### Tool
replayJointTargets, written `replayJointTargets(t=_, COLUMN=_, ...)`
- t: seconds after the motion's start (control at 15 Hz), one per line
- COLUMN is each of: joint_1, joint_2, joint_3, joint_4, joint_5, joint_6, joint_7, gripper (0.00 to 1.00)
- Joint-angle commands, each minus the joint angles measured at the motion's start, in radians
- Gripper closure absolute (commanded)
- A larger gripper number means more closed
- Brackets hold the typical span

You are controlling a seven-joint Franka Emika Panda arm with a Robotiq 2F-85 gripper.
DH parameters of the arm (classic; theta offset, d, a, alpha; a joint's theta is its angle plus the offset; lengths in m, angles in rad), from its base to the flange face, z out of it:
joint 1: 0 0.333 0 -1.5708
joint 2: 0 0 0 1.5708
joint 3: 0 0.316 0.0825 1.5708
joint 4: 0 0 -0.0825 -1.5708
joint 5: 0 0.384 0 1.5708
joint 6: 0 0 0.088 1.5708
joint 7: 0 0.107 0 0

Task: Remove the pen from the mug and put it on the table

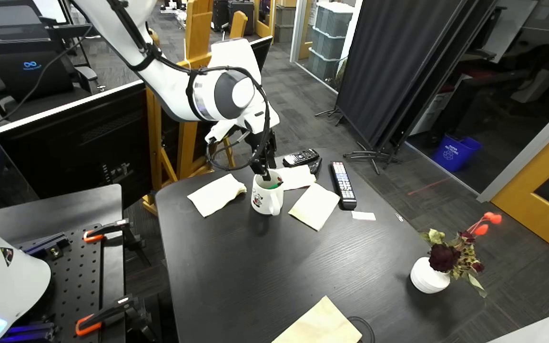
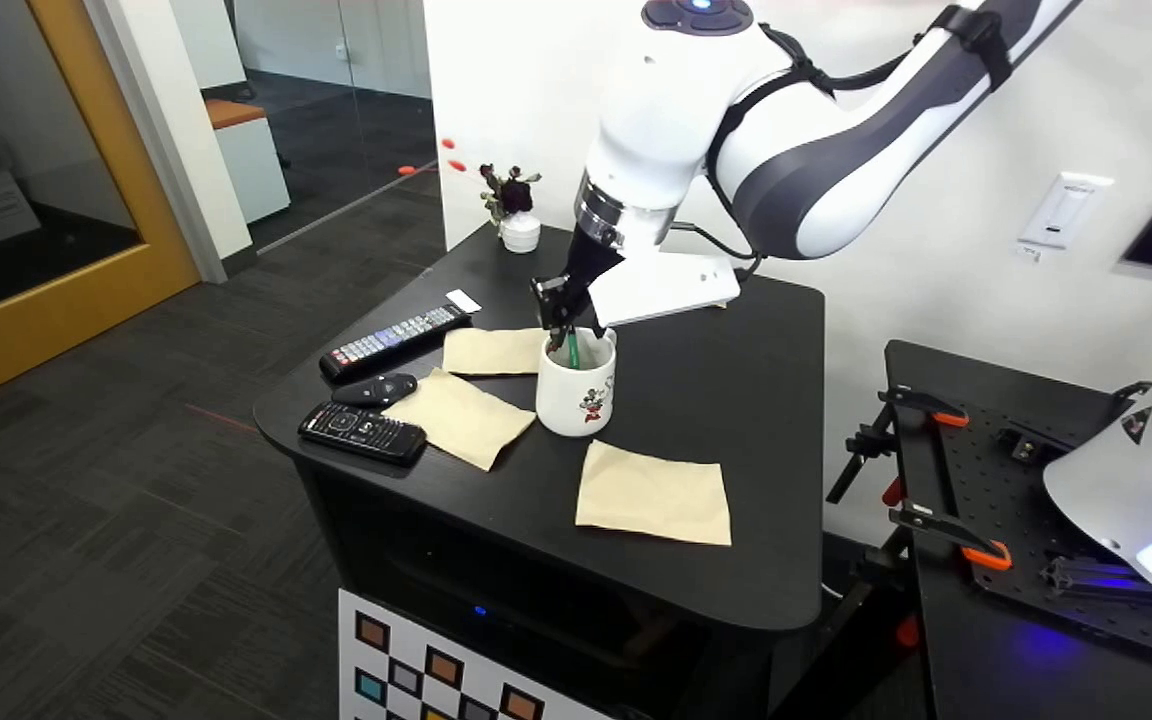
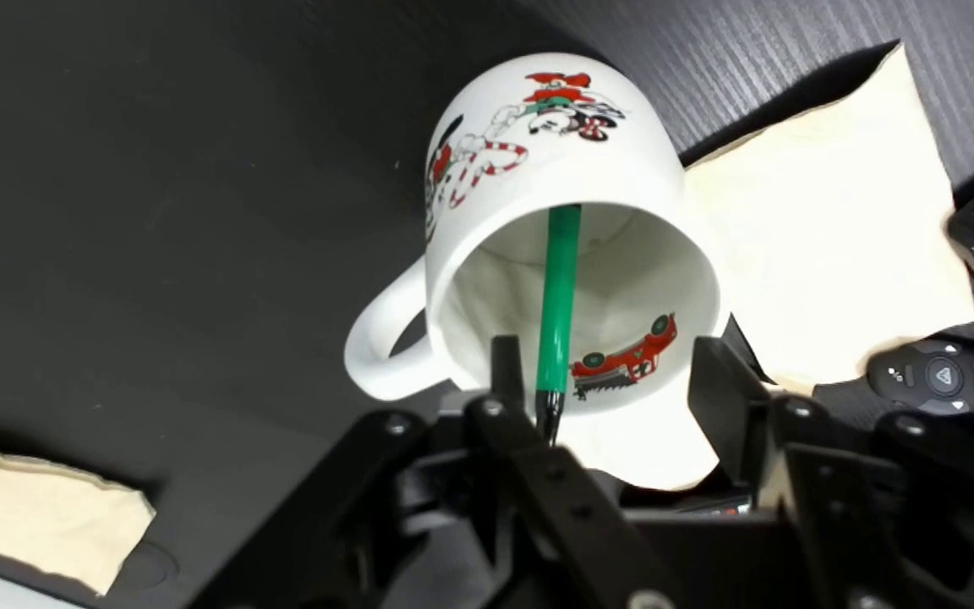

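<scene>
Gripper (image 3: 609,372), qty 1, jaws apart, nothing held, at mug (image 3: 622,178) w/ pen (image 3: 559,298) inside; prob. pre-grasp step, next req.: centre on pen, pinch, lift.

The green pen (image 3: 560,288) is seen inside the white mug (image 3: 635,173), its black tip directed toward the jaws, which are spread apart with the pen framed between them. The mug is decorated with cartoon figures (image 3: 566,106) outside and a red vehicle (image 3: 631,355) inside. On the dark tabletop (image 3: 225,228), a pale sheet (image 3: 834,228) is seen just beside it, near a black remote (image 3: 922,376).
</scene>
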Motion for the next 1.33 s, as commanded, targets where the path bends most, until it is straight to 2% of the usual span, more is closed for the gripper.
replayJointTargets(t=0.0, joint_1=0.008, joint_2=0.035, joint_3=-0.016, joint_4=0.031, joint_5=-0.021, joint_6=0.028, joint_7=0.03, gripper=0.48)
replayJointTargets(t=0.33, joint_1=0.01, joint_2=0.058, joint_3=-0.016, joint_4=0.041, joint_5=-0.02, joint_6=0.029, joint_7=0.036, gripper=0.54)
replayJointTargets(t=0.4, joint_1=0.09, joint_2=0.056, joint_3=-0.097, joint_4=0.037, joint_5=0.041, joint_6=0.046, joint_7=-0.004, gripper=0.56)
replayJointTargets(t=0.47, joint_1=0.101, joint_2=0.06, joint_3=-0.111, joint_4=0.038, joint_5=0.049, joint_6=0.05, joint_7=-0.002, gripper=0.57)
replayJointTargets(t=0.53, joint_1=0.054, joint_2=0.068, joint_3=-0.068, joint_4=0.043, joint_5=0.004, joint_6=0.046, joint_7=0.036, gripper=0.58)
replayJointTargets(t=0.67, joint_1=0.067, joint_2=0.075, joint_3=-0.083, joint_4=0.044, joint_5=0.007, joint_6=0.055, joint_7=0.035, gripper=0.59)
replayJointTargets(t=0.73, joint_1=0.131, joint_2=0.074, joint_3=-0.146, joint_4=0.04, joint_5=0.066, joint_6=0.065, joint_7=-0.005, gripper=0.58)
replayJointTargets(t=1.2, joint_1=0.223, joint_2=0.099, joint_3=-0.244, joint_4=0.045, joint_5=0.134, joint_6=0.085, joint_7=-0.015, gripper=0.6)
replayJointTargets(t=1.27, joint_1=0.231, joint_2=0.102, joint_3=-0.252, joint_4=0.047, joint_5=0.141, joint_6=0.085, joint_7=-0.017, gripper=0.63)
